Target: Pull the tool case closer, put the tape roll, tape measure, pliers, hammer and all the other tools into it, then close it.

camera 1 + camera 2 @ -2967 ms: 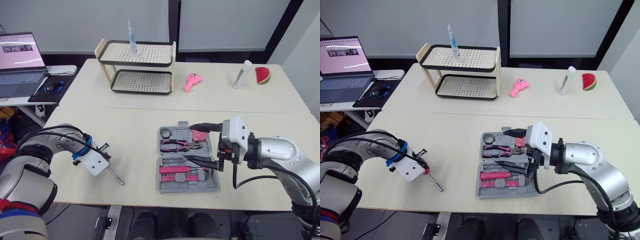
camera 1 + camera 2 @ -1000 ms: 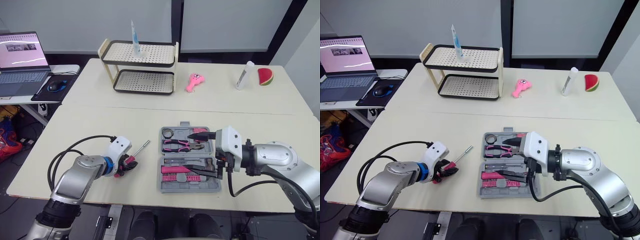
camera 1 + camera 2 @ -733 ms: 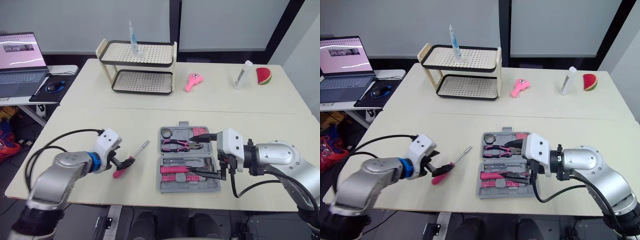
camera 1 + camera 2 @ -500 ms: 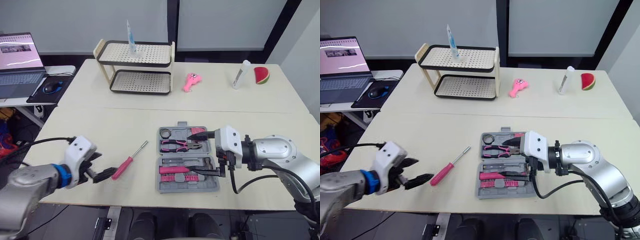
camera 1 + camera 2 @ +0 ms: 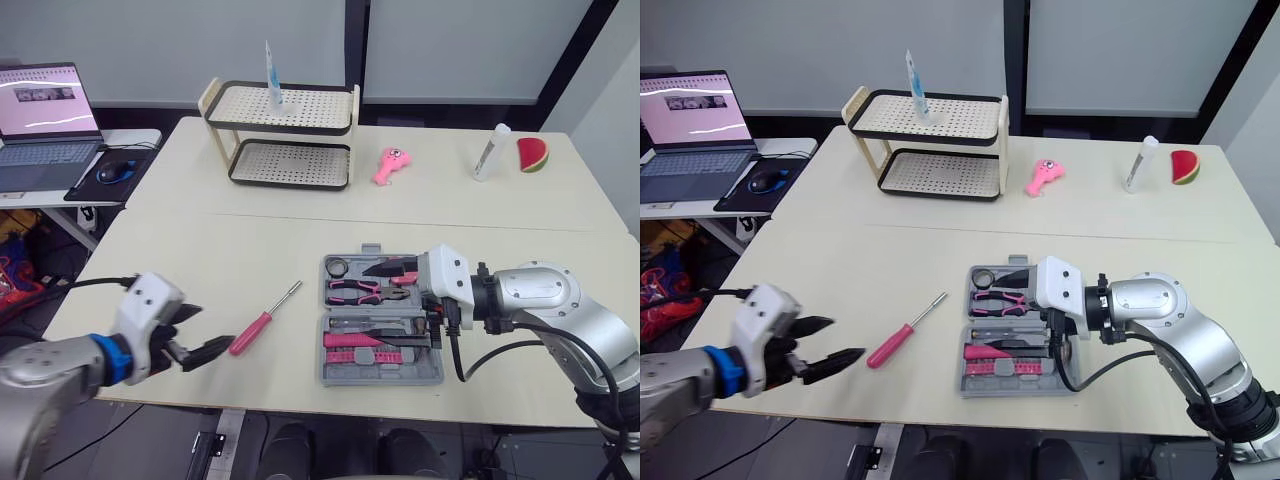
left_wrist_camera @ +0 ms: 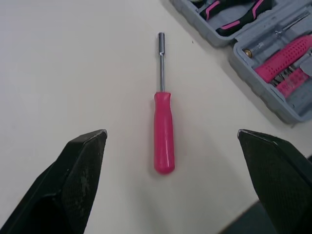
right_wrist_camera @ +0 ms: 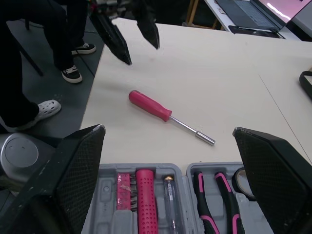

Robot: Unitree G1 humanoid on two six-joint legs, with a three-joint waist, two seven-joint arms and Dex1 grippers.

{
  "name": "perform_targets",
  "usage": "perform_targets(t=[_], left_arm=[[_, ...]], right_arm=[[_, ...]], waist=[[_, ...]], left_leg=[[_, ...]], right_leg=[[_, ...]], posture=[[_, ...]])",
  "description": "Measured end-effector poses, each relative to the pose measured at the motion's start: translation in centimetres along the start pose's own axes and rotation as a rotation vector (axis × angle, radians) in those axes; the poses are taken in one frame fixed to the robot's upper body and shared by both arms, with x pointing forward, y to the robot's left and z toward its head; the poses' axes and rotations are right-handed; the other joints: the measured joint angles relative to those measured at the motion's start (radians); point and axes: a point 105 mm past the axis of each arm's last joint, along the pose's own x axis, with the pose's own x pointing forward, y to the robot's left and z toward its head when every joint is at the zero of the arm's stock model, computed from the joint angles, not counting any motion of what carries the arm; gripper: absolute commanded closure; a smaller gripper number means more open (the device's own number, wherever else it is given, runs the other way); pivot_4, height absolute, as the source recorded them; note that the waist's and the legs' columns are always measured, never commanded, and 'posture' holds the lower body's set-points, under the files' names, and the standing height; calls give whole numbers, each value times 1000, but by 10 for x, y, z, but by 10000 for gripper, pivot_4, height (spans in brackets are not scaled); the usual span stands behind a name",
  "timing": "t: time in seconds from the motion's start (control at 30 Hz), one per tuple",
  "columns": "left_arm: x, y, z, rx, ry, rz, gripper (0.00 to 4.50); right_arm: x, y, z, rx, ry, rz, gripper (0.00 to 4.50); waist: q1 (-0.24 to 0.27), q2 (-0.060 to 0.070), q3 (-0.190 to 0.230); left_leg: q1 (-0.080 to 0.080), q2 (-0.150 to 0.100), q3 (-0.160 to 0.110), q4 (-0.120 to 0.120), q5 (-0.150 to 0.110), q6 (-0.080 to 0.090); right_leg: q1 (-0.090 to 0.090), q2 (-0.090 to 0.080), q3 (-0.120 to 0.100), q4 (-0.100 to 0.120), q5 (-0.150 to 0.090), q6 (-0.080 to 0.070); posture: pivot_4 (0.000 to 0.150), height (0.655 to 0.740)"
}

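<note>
The grey tool case point(image 5: 434, 370) lies open near the table's front edge. In it are a tape roll point(image 5: 335, 266), pink-handled pliers point(image 5: 357, 291) and a pink hammer handle point(image 5: 350, 340). My right gripper point(image 5: 385, 306) hovers open over the case's right half. A pink-handled screwdriver point(image 5: 262, 321) lies loose on the table left of the case, shaft pointing away from me. My left gripper point(image 5: 205, 331) stands open just left of the handle, apart from it. In the left wrist view the screwdriver point(image 6: 164, 131) lies between the spread fingers point(image 6: 78, 175).
A two-tier rack point(image 5: 280, 135) stands at the back, with a pink toy point(image 5: 388, 165), a white bottle point(image 5: 488, 152) and a watermelon slice point(image 5: 530, 155) to its right. A laptop point(image 5: 45, 115) sits on a side desk at left. A person's shoes point(image 7: 41, 109) show beside the table.
My left gripper has let go of the screwdriver, opened and drawn back to the left. The screwdriver now lies on the table. The right gripper has edged left over the case.
</note>
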Motion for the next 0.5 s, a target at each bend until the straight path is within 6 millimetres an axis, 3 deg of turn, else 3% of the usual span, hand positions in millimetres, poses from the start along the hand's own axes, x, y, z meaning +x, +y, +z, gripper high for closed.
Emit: perform_targets(t=[0.23, 0.37, 0.5], left_arm=[[56, 1, -21, -22, -5, 45, 198], [70, 5, -28, -13, 4, 58, 198], [75, 5, -28, -7, -10, 58, 8904]], right_arm=[[-2, 1, -2, 9, 23, -3, 0], [-2, 1, -3, 12, 27, -6, 0], [-3, 0, -4, 17, 37, -10, 0]], waist=[[-2, 0, 0], [-4, 0, 0], [-5, 0, 0]], left_leg=[[0, 0, 0, 0, 0, 0], [0, 0, 0, 0, 0, 0], [0, 0, 0, 0, 2, -3]], right_leg=[[0, 0, -1, 0, 0, 0], [0, 0, -2, 0, 0, 0], [0, 0, -2, 0, 0, 0]], posture=[[1500, 7400], [1500, 7400], [1500, 7400]])
